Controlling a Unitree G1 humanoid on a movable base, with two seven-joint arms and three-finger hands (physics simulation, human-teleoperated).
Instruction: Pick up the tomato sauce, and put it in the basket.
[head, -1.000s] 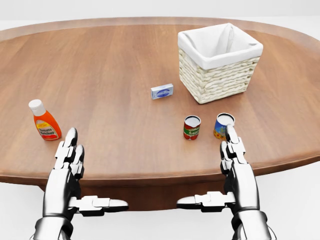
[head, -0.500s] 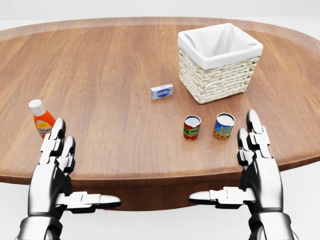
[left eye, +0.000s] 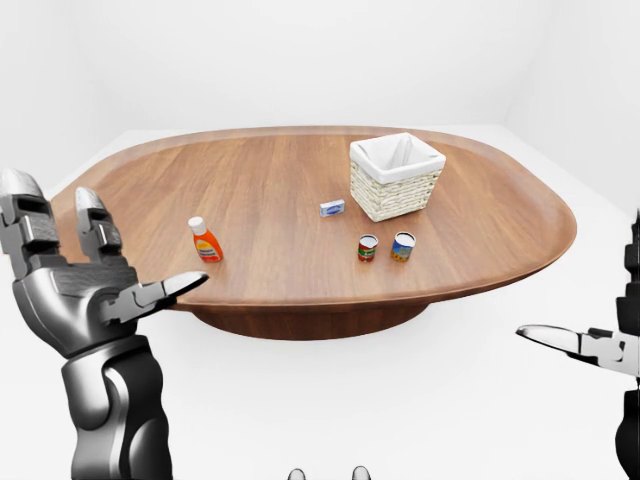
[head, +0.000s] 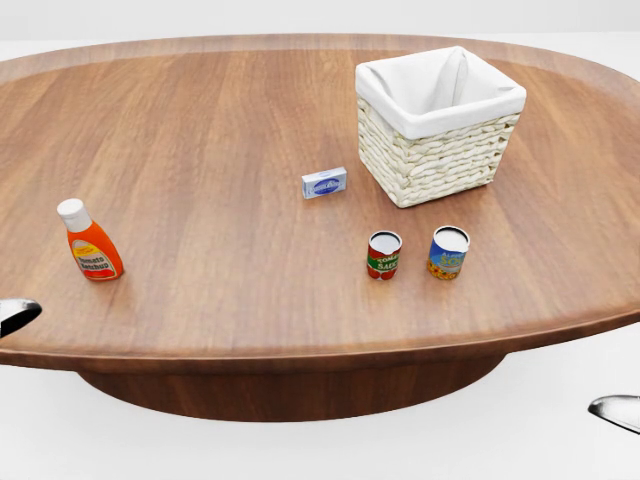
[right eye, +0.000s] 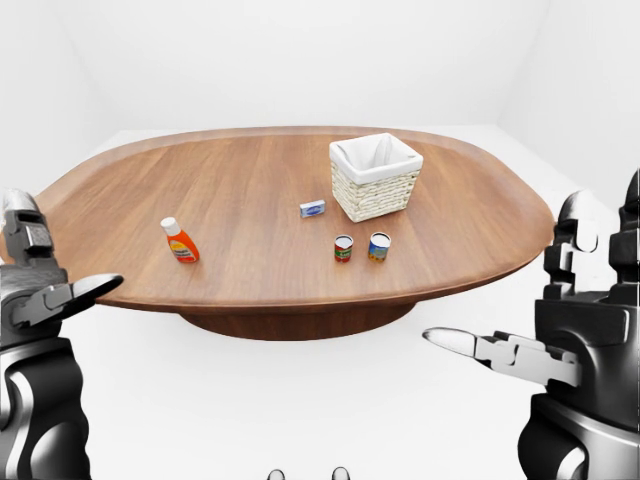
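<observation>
Compared with the earlier head-view pictures, both hands are now drawn apart and outward: where they were seen together low in the middle, over the table's near edge, only a fingertip is left at the head view's left edge and another at its lower right corner. The things on the table are seen in the same places as before. In the left-eye view the left hand (left eye: 75, 285) is held up at the left, off the table's edge, palm turned inward, fingers spread and released, thumb pointed toward the table; nothing is held. In the right-eye view the right hand (right eye: 560, 335) is raised at the right, beside the table and apart from it, likewise spread wide and empty, its thumb stretched out to the left. The tomato sauce can (head: 384, 255), red and green, is stood upright on the wooden table (head: 220, 120) toward the near rim, just beside a blue and yellow can (head: 448, 252) on its right. The white-lined wicker basket (head: 437, 128) is set above the two cans in the head view. A small white and blue box (head: 324, 183) is laid left of the basket, and an orange bottle with a white cap (head: 89, 241) is stood well apart at the left.
</observation>
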